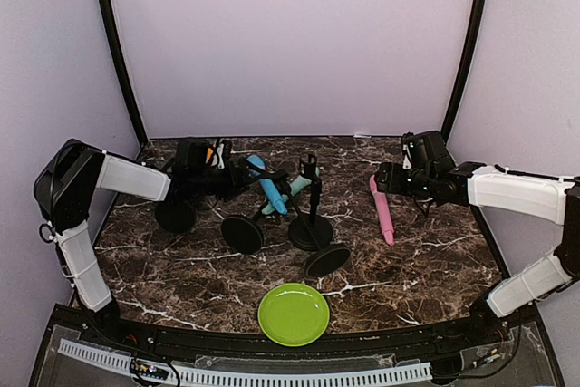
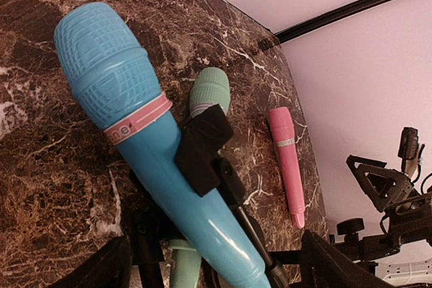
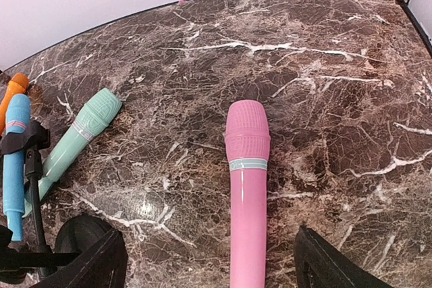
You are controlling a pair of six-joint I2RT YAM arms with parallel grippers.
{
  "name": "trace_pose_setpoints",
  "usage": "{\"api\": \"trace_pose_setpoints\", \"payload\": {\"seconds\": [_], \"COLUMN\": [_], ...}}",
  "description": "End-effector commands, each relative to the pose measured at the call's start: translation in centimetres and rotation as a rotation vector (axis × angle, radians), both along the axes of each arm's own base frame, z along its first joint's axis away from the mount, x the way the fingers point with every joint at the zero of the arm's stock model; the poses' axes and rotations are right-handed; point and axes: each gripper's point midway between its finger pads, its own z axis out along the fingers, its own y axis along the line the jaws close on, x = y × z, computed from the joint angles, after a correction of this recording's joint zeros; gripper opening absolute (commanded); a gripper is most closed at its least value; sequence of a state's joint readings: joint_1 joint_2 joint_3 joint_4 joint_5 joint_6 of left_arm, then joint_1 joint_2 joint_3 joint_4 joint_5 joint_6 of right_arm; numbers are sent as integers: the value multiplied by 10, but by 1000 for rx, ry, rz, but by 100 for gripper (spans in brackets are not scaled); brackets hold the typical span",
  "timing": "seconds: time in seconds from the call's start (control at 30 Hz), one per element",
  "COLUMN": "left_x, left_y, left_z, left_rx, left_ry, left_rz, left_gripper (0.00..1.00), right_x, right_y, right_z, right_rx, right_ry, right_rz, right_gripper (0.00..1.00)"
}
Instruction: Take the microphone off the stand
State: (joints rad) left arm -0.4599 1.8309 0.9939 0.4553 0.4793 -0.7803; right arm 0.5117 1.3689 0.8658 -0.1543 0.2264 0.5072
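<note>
Microphone, blue: sits tilted in the black clip of a stand, head up and toward the back wall, left of the surface's centre.
Writing: a pink band below the blue head carries dark letters; the curve cuts them off and I cannot read the word.
Microphone, mint: just beside the blue one, also raised on a stand, head toward the back.
Microphone, pink: lies flat on the surface on the right half, well apart from the stands; a pale band rings it below the head, with no writing that can be read.
Microphone, orange: its head and part of its handle show, behind the blue one.
Left claw: spread wide, its fingers on either side of the blue handle and touching neither side, down by the stand's post.
Right claw: spread wide, low over the pink handle, gripping nothing.
Stand bases: four round black discs crowd the middle-left, close together.
Green plate: at the near edge, in front of the bases.
Open room: bare marble runs right of and behind the pink microphone up to the back wall and the right-hand edge; the left side is tight, with the arm, posts and bases close together.
</note>
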Motion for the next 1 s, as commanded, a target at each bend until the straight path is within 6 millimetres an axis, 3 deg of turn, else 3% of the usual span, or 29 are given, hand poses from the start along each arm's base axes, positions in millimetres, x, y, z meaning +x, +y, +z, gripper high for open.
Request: {"api": "trace_pose_setpoints", "payload": {"seconds": [0.0,0.23,0.53,0.97], "left_x": [11,27,44,57], "left_y": [-6,-18,-30,-37], "left_z": [9,-13,-15,-9], "left_rx": [-54,-68,-126,-174], "left_ry": [-10,28,16,10], "left_rz": [16,12,4,19], "left_gripper": [88,82,80,59], "right_x": [3,6,6,7], "right_y": [6,13,14,14], "right_z": [15,25,21,16], "right_rx": [46,86,83,81], "right_ry": [-57,-100,-98,-85], "right_rz": [18,45,49,48], "right_gripper": [86,85,85,85]}}
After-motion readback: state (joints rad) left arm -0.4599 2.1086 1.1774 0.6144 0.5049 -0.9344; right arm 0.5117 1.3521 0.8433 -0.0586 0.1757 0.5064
